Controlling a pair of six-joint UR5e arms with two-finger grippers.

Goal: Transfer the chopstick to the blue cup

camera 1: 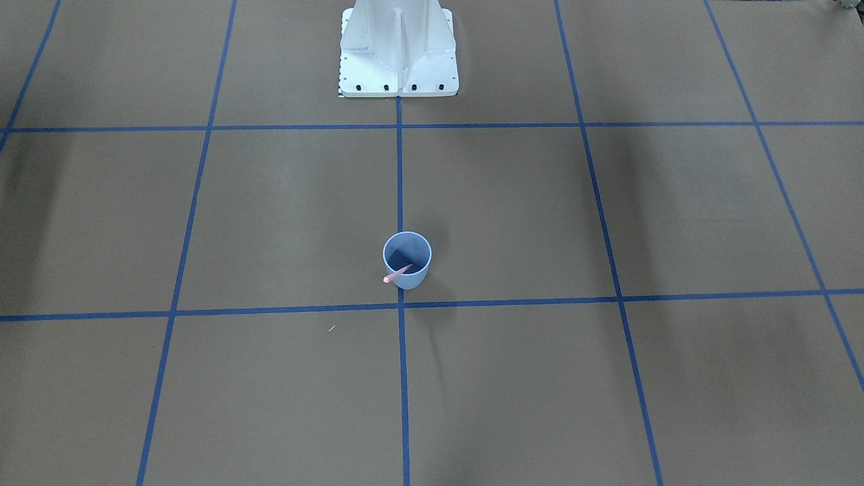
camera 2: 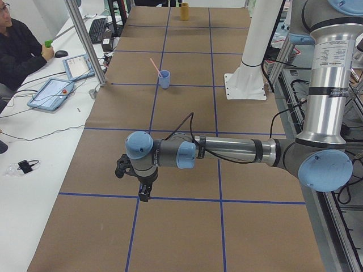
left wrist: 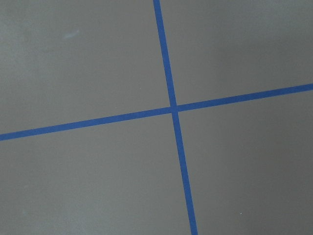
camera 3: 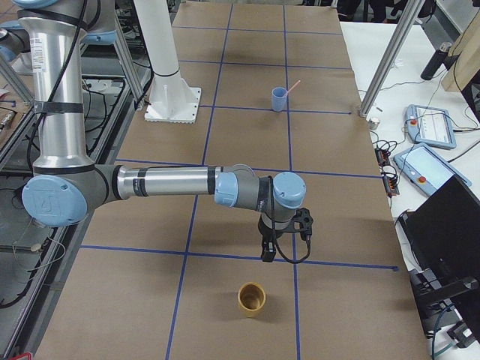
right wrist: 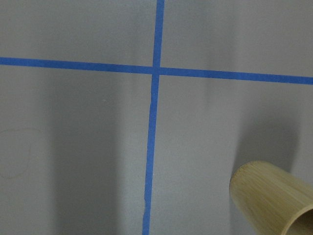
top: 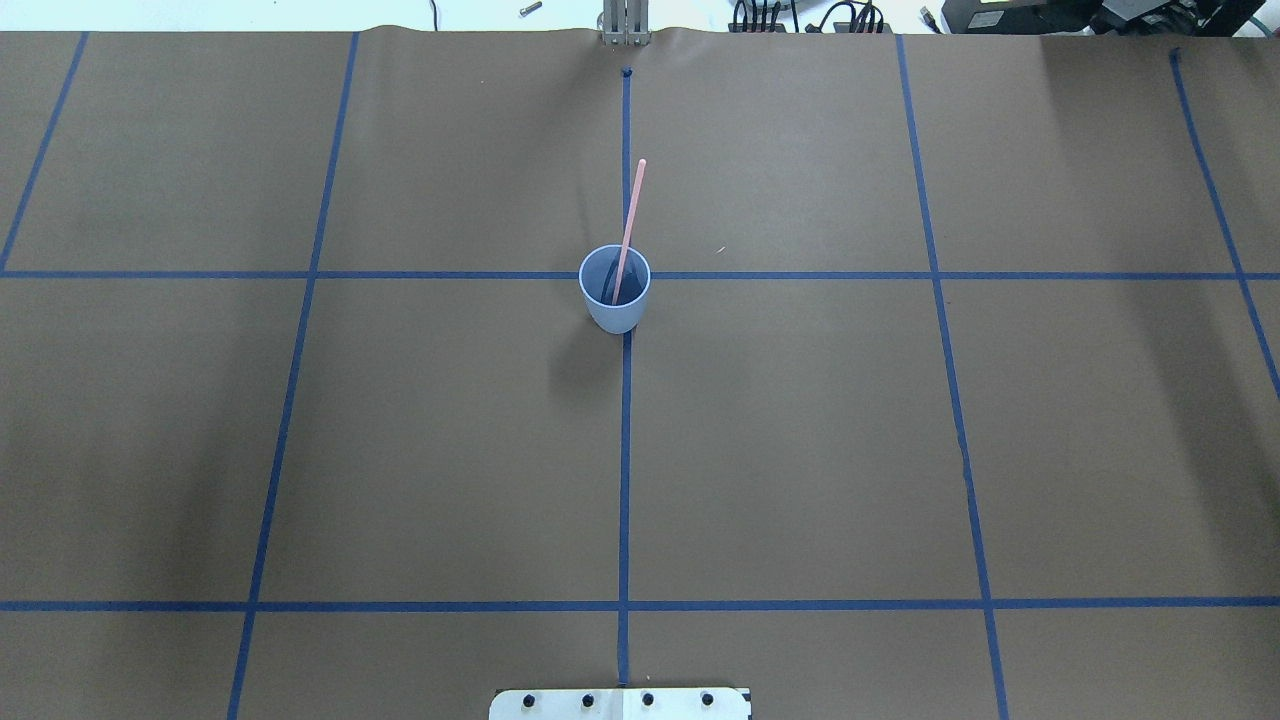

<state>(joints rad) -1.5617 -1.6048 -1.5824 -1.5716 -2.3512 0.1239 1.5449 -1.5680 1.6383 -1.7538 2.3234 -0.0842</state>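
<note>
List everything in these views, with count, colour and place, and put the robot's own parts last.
blue cup: one, pale blue, upright at the table's middle, on a tape crossing
chopstick: one, pale pink, standing in the blue cup, leaning over the rim away from the robot
wooden cup: one, tan, upright near the table's right end
fleck: one, whitish, on the cover beyond the blue cup
tape lines: a grid, blue, across the cover
table cover: one, brown
tablets: two, blue-edged, on the white side bench
person: one, dark sleeves, seated at the bench
pedestal: one, white
left gripper: one, black, above the table's left end; open
right gripper: one, black, beside the wooden cup; open too
</note>
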